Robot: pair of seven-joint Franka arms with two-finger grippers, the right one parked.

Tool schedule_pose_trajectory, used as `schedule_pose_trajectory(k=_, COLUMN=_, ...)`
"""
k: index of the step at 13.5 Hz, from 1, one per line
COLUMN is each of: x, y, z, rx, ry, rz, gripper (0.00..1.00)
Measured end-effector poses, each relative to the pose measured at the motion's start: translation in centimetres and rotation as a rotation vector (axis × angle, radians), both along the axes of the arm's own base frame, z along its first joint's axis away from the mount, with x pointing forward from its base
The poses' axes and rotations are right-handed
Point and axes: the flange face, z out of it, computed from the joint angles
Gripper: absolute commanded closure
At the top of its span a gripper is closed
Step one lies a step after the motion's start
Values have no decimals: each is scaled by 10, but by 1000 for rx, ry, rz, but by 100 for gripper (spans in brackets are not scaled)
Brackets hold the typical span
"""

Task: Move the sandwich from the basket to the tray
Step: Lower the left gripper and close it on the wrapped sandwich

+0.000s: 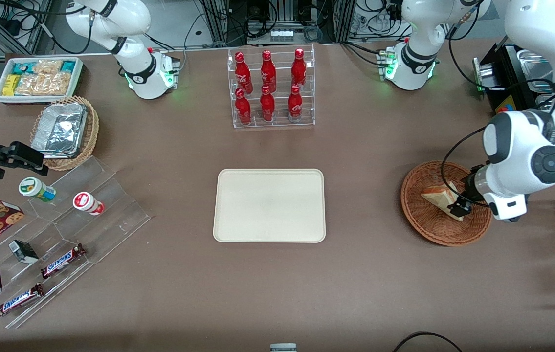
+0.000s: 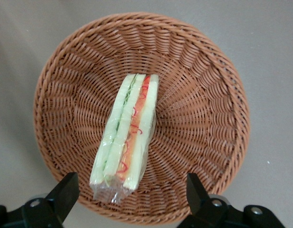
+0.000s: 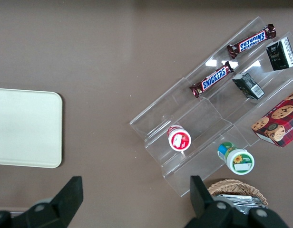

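Note:
The sandwich (image 1: pixel 437 197), a wrapped wedge of white bread with red, orange and green filling along its cut edge (image 2: pixel 128 133), lies in the round reddish-brown wicker basket (image 1: pixel 421 226) toward the working arm's end of the table. My left gripper (image 1: pixel 459 207) hangs well above the basket, open. In the wrist view its gripper (image 2: pixel 131 184) straddles the wrapped end of the sandwich, with wide gaps between the bread and the black fingers (image 2: pixel 66 191); nothing is held. The cream tray (image 1: pixel 270 205) lies bare at mid-table, apart from the basket (image 2: pixel 203 95).
A clear rack of red bottles (image 1: pixel 270 88) stands farther from the camera than the tray. Toward the parked arm's end are a white snack box (image 1: pixel 37 76), a tan basket with foil containers (image 1: pixel 64 132) and a clear stepped display (image 1: pixel 62 234) with candy bars and cups.

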Motion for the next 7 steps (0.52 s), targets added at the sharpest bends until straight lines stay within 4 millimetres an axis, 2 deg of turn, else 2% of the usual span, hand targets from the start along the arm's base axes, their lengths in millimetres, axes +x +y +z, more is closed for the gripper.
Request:
schedule_pose_trajectory(k=4, x=-17, y=2, z=-30, rx=2, ry=-24, rz=33, gripper=0)
schedule_pose_trajectory(k=7, x=-26, y=4, z=-42, rx=2, ry=-20, rz=38, gripper=0)
